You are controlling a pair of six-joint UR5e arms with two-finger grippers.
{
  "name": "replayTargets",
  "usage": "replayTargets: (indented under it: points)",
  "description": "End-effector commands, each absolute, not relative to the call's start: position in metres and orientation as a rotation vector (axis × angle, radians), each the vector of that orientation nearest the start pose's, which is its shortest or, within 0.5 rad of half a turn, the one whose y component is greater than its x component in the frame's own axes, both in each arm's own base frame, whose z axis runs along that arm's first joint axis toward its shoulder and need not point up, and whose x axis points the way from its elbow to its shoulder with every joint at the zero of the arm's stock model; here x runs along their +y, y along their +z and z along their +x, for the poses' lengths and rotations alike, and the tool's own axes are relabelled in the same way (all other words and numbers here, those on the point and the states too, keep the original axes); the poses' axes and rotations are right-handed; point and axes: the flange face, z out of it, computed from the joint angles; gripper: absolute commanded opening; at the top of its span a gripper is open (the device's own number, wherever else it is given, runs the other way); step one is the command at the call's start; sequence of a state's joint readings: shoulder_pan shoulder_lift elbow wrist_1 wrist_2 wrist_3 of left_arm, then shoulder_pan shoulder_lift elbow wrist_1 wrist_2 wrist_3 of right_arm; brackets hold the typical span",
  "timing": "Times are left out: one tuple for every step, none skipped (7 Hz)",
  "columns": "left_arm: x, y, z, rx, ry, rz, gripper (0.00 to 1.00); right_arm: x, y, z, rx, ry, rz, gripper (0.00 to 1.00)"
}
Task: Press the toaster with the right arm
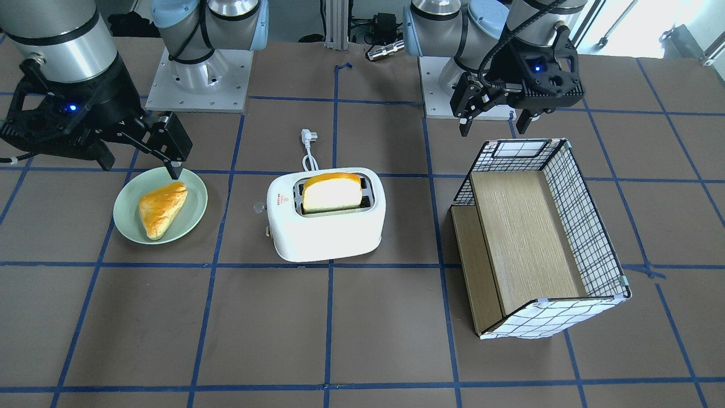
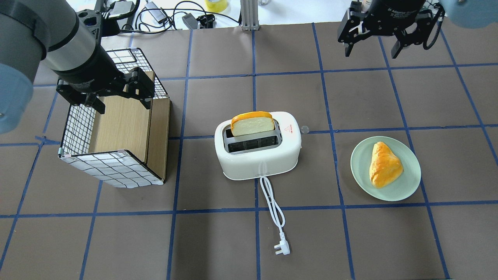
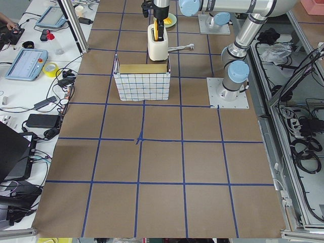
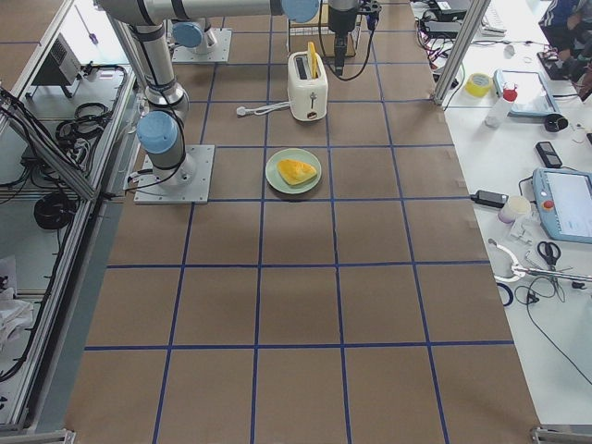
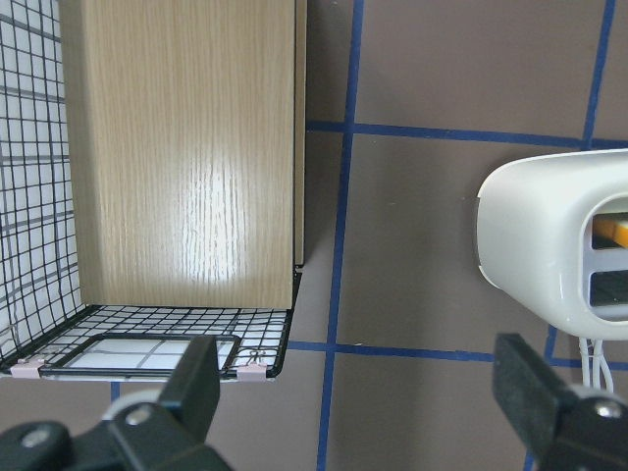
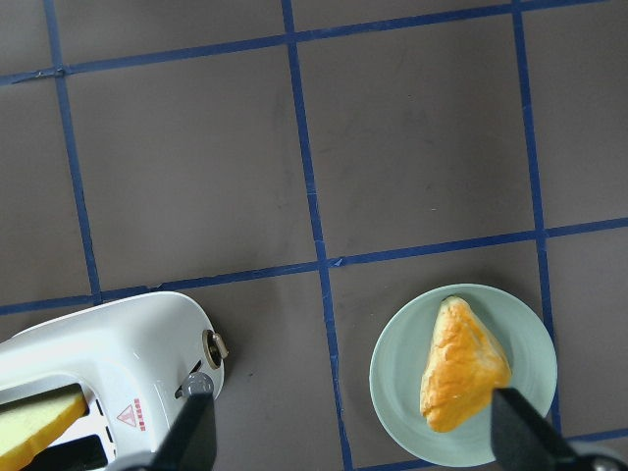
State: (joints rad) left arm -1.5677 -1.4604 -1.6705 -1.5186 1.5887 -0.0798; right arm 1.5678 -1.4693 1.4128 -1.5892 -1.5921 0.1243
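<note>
While hanging at upper left of the front-facing view over the plate [image 1: 126, 215] rim, holds right pincer [image 1: 139, 164] wide, empty. Shows toaster [image 1: 328, 226] mid-frame on the surface [image 1: 368, 328], well apart, bread slice [image 1: 332, 192] in one slot. Holds left pincer [image 1: 493, 122] wide at upper right over basket [image 1: 583, 226].

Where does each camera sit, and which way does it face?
Front-facing: across the table, facing the robot; left pincer, right pincer.
Overhead: behind the robot, looking forward and down; both pincers.
Exterior left: table's left end, looking along it; left arm nearest.
Exterior right: opposite end; right arm nearest.
Left wrist: down onto basket; own fingertips.
Right wrist: down onto plate; own fingertips.
Shared: toaster in all.
</note>
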Motion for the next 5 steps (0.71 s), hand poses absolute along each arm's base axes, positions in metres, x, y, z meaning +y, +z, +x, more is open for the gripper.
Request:
replayTargets:
  points:
    - [-0.4515, 0.4960, -0.1301, 3.121, -0.099, -0.130, 1.00, -0.5418, 0.5158, 0.1297, 3.148, -0.120, 0.202, 1.00]
    - [-0.4515, 0.4960, -0.1302, 3.123, -0.099, -0.130, 1.00, -0.5418, 0.5158, 0.1297, 3.148, -0.120, 0.202, 1.00]
    - [-0.4515, 0.4960, -0.1302, 3.123, -0.099, -0.130, 1.00, -0.5417, 0.5156, 0.1298, 3.147, -0.118, 0.202, 1.00]
    - [-0.4515, 0.4960, -0.1302, 3.123, -0.099, -0.130, 1.00, -0.5428, 0.5139, 0.1304, 3.141, -0.112, 0.199, 1.00]
    - [-0.4515, 0.4960, -0.1302, 3.123, -0.099, -0.130, 1.00, -0.5448, 0.5105, 0.1346, 3.100, -0.095, 0.196, 0.71]
